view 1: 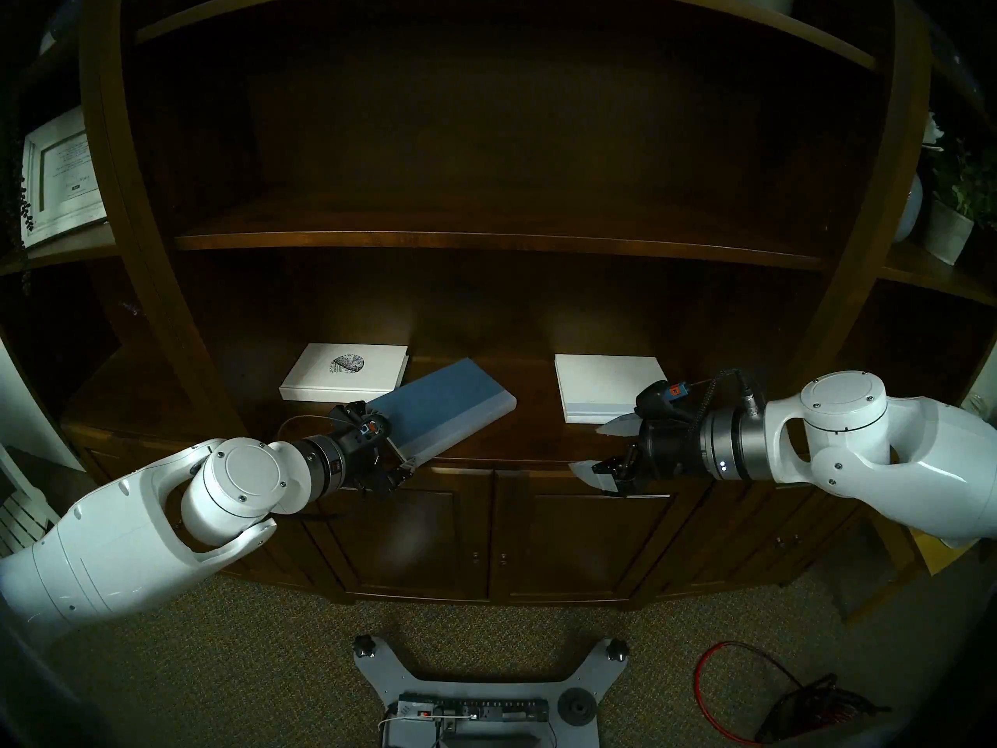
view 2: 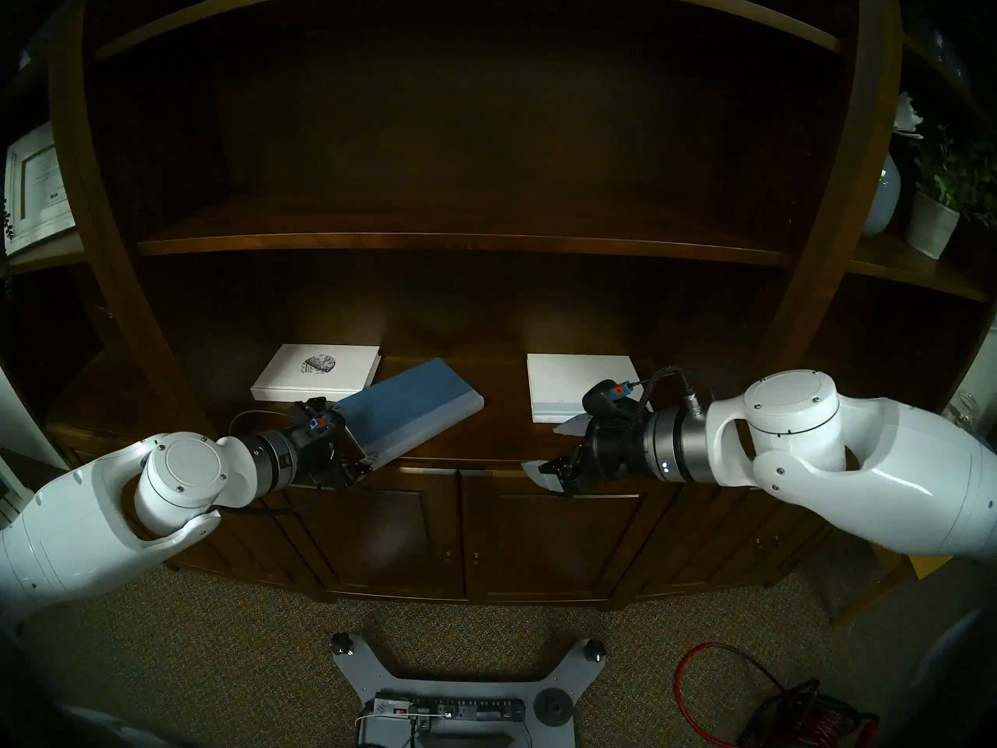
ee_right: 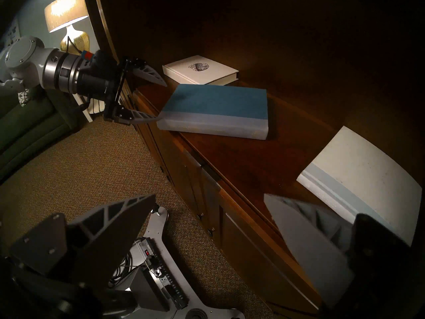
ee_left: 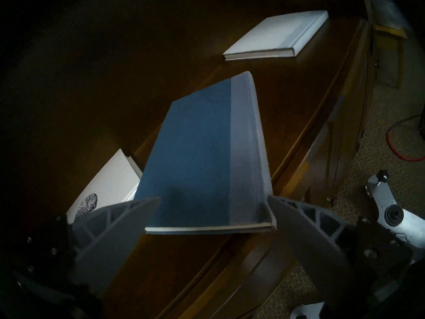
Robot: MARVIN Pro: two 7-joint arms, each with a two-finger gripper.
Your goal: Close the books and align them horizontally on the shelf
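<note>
Head stereo left view: all three books are being carried, closed and flat, by the deep brown shelf (view 1: pixel 534 434) above the cabinet doors (view 1: pixel 442 525). At the far left, the white book with the speckled oval (view 1: pixel 345 373) is lying square to the shelf edge. Just beside it, the blue book (view 1: pixel 448 412) is lying askew, one corner jutting past the shelf's front edge and its far corner overlapping the white book's. The left pincer (view 1: pixel 388 450) is being held wide open at that jutting corner, nothing being gripped. Well apart to the right, the plain white book (view 1: pixel 607 385) is lying set back from the front edge. The right pincer (view 1: pixel 599 450) is being held open just before it, empty.
</note>
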